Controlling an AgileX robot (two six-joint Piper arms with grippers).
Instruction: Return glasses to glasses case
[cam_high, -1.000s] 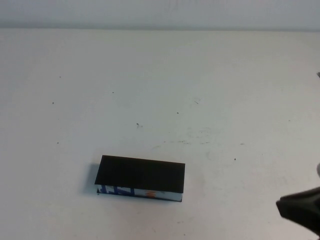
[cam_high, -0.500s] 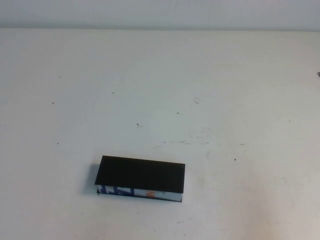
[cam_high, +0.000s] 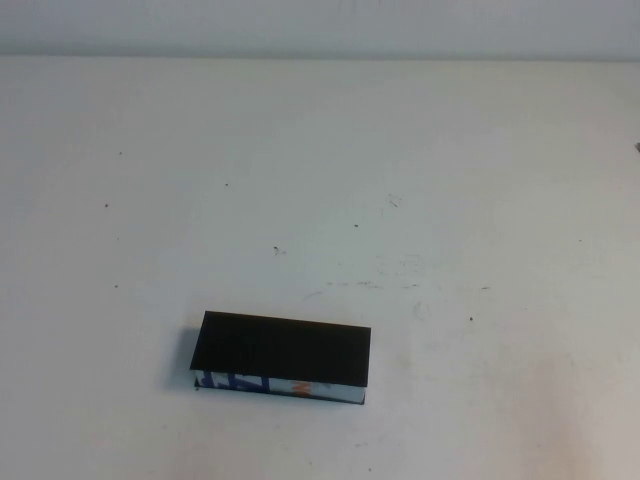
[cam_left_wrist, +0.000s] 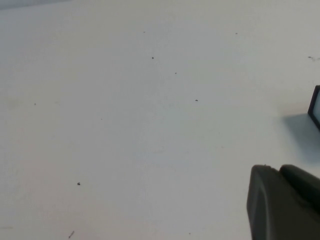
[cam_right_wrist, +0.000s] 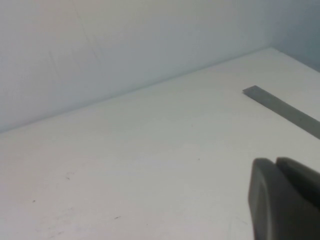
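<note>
The glasses case (cam_high: 283, 350) lies on the white table, toward the front and left of centre. Its black lid is down, and its white front side shows blue and orange print. The glasses are hidden or out of view. Neither arm appears in the high view. In the left wrist view my left gripper (cam_left_wrist: 277, 170) hangs shut above bare table with nothing in it, and one end of the glasses case (cam_left_wrist: 316, 107) shows at the picture's edge. In the right wrist view my right gripper (cam_right_wrist: 274, 162) is shut and empty over bare table far from the back wall.
The white table (cam_high: 420, 180) carries only small dark specks and faint scuffs. A flat grey strip (cam_right_wrist: 282, 109) lies on the table near its edge in the right wrist view. A pale wall (cam_right_wrist: 125, 40) rises behind the table.
A second ago my right gripper showed at the lower right corner of the high view. It has since drawn back out of that view. The case has not moved.
</note>
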